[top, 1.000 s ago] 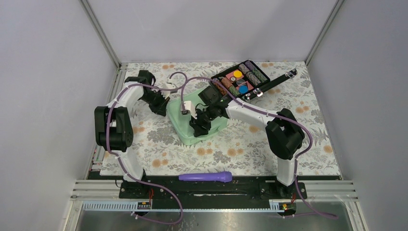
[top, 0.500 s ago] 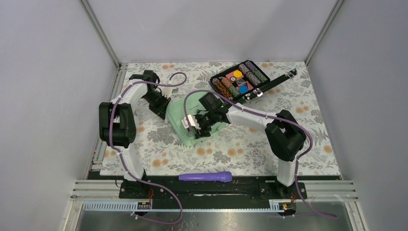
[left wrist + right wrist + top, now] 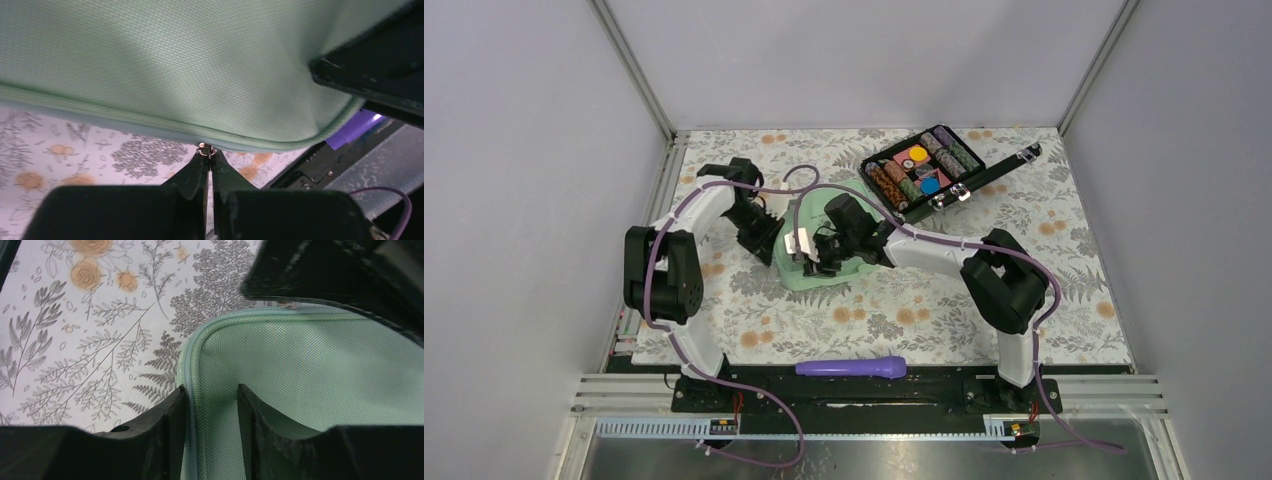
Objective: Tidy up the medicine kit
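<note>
The mint-green medicine kit lies mid-table, mostly hidden under both grippers. In the left wrist view its woven fabric fills the top. There my left gripper is shut on the small metal zipper pull at the kit's zipped edge. My right gripper straddles a rounded corner of the kit. One finger presses the zipper rim from outside and the other rests on the green fabric. In the top view the left gripper and right gripper sit close together at the kit's left end.
A black case of colourful rolls and discs lies open at the back right, its lid stretched out beside it. A purple tool lies along the near edge. A floral mat covers the table; walls stand close at the left and right.
The right gripper moved a little left along the kit, still part open. The left gripper moved toward the near side along the kit's edge, still pinching the pull.
</note>
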Available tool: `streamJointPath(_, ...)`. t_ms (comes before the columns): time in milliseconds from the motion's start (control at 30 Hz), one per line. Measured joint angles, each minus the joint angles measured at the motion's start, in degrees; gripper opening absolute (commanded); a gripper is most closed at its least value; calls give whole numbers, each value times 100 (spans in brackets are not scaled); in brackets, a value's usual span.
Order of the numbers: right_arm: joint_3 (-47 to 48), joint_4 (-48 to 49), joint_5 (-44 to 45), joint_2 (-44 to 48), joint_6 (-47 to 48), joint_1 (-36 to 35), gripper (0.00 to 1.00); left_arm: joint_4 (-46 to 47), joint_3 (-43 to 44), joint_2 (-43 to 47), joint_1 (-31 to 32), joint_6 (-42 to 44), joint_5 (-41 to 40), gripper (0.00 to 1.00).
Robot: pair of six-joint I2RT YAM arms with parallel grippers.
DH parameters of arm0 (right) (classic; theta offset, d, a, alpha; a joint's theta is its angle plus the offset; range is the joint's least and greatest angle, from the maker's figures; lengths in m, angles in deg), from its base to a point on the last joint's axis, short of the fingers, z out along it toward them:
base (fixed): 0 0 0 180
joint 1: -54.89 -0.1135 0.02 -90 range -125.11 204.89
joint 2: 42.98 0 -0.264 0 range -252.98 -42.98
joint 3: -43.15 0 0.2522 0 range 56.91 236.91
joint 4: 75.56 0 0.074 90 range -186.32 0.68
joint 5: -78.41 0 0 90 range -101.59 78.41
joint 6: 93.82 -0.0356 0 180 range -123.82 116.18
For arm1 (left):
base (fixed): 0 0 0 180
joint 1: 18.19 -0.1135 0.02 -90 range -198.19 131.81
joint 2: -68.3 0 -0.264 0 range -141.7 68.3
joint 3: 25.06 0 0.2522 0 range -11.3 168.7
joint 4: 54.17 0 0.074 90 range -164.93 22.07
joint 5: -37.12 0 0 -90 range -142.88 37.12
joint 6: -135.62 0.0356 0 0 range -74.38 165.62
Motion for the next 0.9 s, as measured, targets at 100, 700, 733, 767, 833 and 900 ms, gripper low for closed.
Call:
streamJointPath(100, 2, 236, 105, -28, -269, -20, 40, -149, -175, 166, 28, 63, 142, 0)
streamJointPath(700, -188, -79, -28, 382, -804, 269, 76, -629, -407, 153, -468, -223, 1777, 0)
streamJointPath(733, -295, -369, -111, 562, -632, 378, 77, -634, -310, 76, -573, -269, 1725, 0)
streamJointPath(767, -398, -691, -177, 765, -433, 507, 77, -610, -229, 26, -643, -295, 1648, 0)
streamJointPath(833, -527, -1388, -264, 1174, 118, 793, 77, -474, 7, -87, -813, -323, 1381, 0)
streamJointPath(900, -538, -1985, -264, 1491, 782, 1064, 76, -308, 278, -203, -935, -323, 1082, 0)
